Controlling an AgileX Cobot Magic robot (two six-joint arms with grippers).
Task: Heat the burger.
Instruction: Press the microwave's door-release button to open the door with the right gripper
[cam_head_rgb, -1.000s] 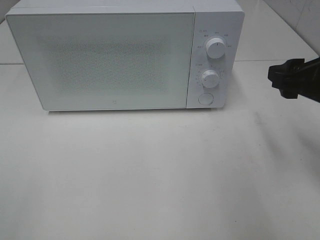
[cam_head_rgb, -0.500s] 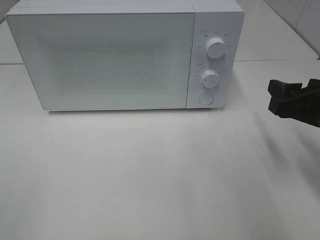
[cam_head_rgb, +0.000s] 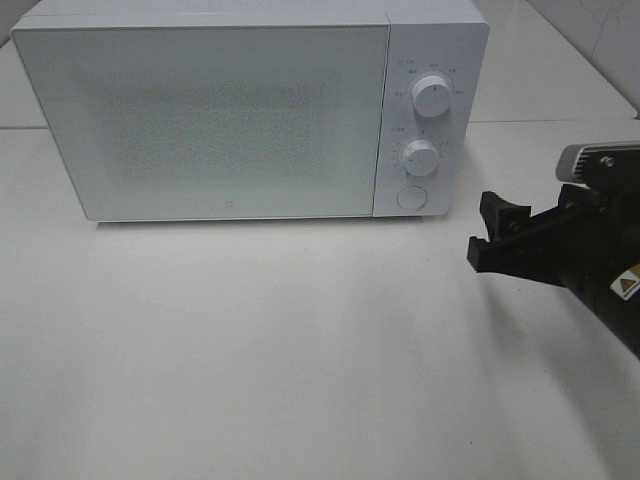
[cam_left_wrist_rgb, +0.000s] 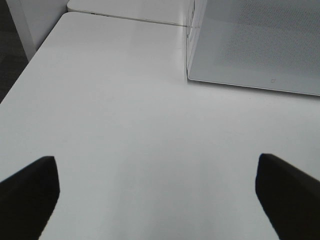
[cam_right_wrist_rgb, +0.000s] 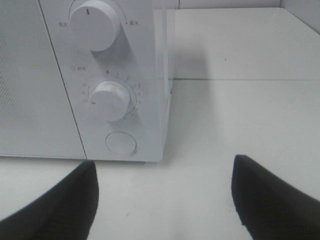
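Premises present as a robotics test bench dressed as a kitchen counter, not a working household kitchen. A white microwave (cam_head_rgb: 230, 110) with an upper dial (cam_head_rgb: 431, 95), a lower dial (cam_head_rgb: 421, 158) and a round button (cam_head_rgb: 410, 197) stands toward the far edge of a plain white tabletop (cam_head_rgb: 300, 350). A second white table (cam_left_wrist_rgb: 130, 7) butts against that edge along a seam. A pale tiled wall (cam_head_rgb: 610, 40) shows beyond the far right corner, and a black robot arm (cam_head_rgb: 595, 265) reaches in over the tabletop's right edge.
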